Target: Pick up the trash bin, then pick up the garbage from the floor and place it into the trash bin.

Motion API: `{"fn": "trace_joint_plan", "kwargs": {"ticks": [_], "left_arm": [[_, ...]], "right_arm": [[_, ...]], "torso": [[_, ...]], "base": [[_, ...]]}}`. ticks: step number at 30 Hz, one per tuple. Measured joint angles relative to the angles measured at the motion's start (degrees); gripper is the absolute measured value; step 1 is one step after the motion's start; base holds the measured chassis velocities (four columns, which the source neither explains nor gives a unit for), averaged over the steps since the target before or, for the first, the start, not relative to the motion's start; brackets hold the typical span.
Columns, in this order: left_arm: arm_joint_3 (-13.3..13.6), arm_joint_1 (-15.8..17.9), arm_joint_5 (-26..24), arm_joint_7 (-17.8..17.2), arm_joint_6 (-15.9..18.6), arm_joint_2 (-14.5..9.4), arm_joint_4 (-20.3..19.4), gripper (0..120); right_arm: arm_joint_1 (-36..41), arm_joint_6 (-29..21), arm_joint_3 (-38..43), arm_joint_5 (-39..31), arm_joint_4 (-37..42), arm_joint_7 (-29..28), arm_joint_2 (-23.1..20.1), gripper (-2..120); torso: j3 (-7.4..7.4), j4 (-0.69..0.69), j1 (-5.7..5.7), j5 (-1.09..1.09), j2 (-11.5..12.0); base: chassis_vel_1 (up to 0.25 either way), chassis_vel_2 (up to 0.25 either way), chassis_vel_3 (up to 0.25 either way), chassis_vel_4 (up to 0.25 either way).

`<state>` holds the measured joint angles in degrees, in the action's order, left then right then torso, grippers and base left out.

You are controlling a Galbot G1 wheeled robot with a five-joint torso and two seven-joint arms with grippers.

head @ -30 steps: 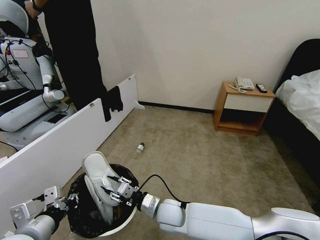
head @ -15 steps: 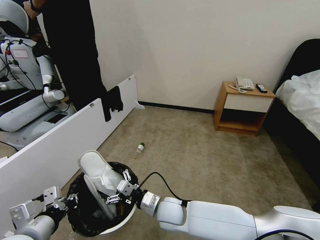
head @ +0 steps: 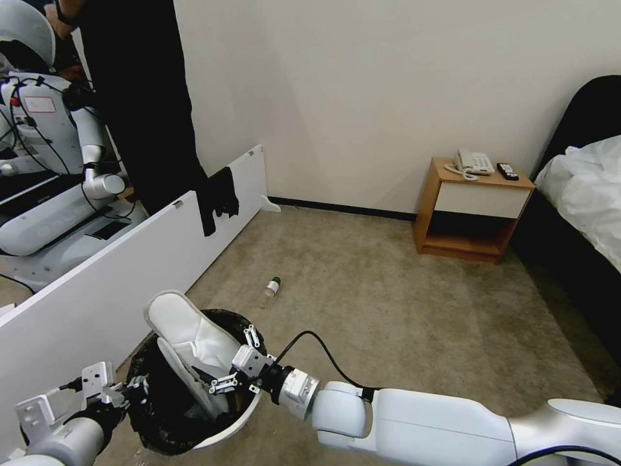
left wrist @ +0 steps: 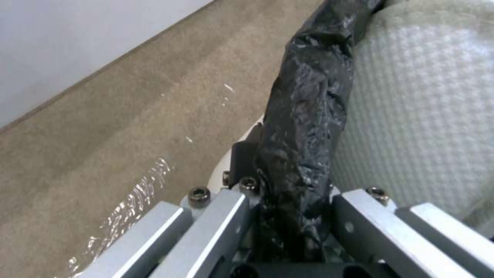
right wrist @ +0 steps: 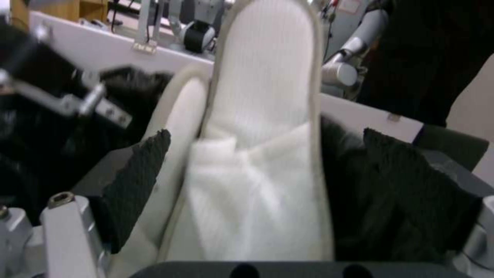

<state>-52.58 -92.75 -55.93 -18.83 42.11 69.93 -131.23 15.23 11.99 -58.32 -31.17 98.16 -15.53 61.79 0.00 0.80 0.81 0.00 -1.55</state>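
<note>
I keep my left gripper (head: 126,393) clamped on the trash bin (head: 223,424) rim to steady it off the floor while my right gripper (head: 233,375), fingers apart, straddles the white slipper (head: 187,333) jutting from the bag.

Even, soft indoor light fills the room with faint shadows on the carpet (head: 388,310), the head view bends straight lines at its edges, a shiny streak glares on the floor in the left wrist view, and the right wrist view is blurred, the white slipper (right wrist: 262,154) smeared.
</note>
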Motion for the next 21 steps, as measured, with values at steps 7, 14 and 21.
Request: {"fn": "trace_joint_plan", "kwargs": {"ticks": [7,14,21], "left_arm": [[0.0,0.0,0.4,0.0,0.0,0.4,0.6,2],[0.0,0.1,0.5,0.0,0.0,0.5,0.7,2],[-0.1,0.1,0.5,0.0,0.0,0.3,1.1,2]], "right_arm": [[-0.4,0.9,2.3,-0.7,2.1,-0.3,0.5,93],[-1.3,2.0,3.8,-0.9,2.6,-0.2,2.5,93],[-2.0,2.3,5.6,-1.7,3.1,-0.2,4.7,93]], "torso": [[0.00,0.00,0.00,0.00,0.0],[0.00,0.00,0.00,0.00,0.0],[0.00,0.00,0.00,0.00,0.0]], "base": [[0.000,0.000,0.000,0.000],[0.000,0.000,0.000,0.000],[0.000,0.000,0.000,0.000]]}}
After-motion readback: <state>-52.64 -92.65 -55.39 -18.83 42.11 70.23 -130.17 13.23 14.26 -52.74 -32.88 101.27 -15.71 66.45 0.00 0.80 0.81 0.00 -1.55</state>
